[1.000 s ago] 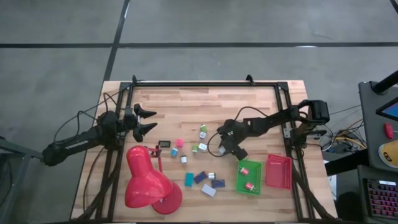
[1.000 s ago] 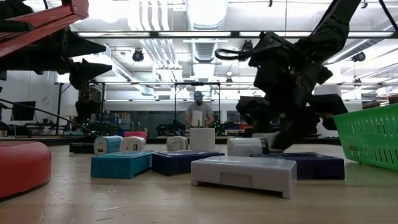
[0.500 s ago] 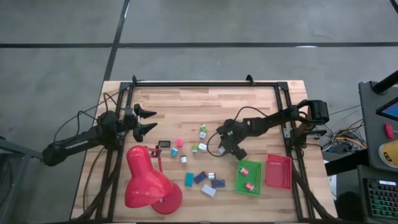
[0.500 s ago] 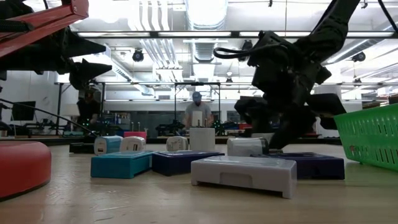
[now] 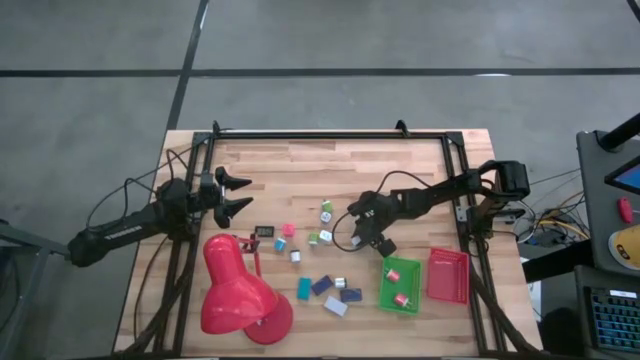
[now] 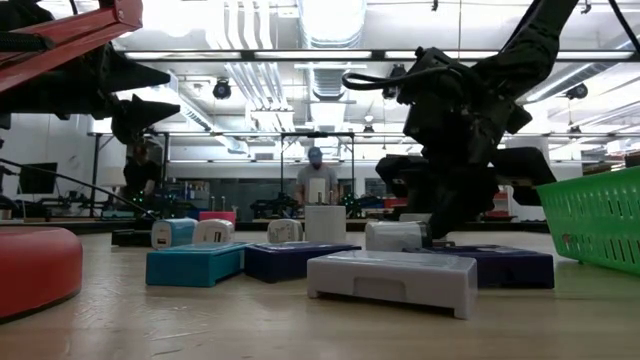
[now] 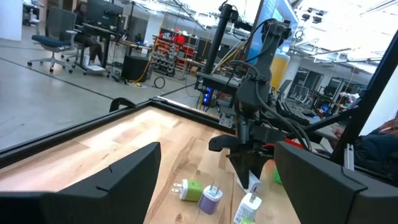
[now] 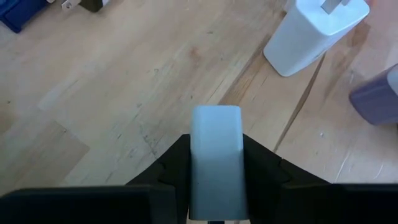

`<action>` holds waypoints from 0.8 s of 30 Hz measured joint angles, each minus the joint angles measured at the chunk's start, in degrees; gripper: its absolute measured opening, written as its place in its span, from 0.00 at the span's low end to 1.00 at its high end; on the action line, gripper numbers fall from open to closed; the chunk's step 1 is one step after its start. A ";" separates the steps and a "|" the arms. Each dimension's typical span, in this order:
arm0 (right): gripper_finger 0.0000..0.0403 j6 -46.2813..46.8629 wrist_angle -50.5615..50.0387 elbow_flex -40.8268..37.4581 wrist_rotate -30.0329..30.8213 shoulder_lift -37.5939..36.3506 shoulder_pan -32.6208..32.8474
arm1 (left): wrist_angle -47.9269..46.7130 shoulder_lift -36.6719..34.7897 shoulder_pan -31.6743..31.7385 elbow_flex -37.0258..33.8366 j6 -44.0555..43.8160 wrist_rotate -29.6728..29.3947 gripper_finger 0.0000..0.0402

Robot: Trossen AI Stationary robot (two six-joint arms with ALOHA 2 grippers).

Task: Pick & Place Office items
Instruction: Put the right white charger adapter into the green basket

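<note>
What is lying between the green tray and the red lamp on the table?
In the high view, a cluster of small blocks lies between the green tray and the red lamp: a teal block, a dark blue block and a white block.

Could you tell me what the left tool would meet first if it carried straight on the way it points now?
Judging by its wrist view, the left tool likely meets the right arm first; depth is unclear.

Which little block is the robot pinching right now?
The pale blue-white rectangular block, squeezed between the right gripper's dark fingers. The white charger cube beside it lies free.
</note>
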 joint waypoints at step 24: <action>0.27 10.06 -9.36 0.00 0.05 -21.42 1.76 | 0.02 0.02 0.01 0.00 0.00 0.00 0.80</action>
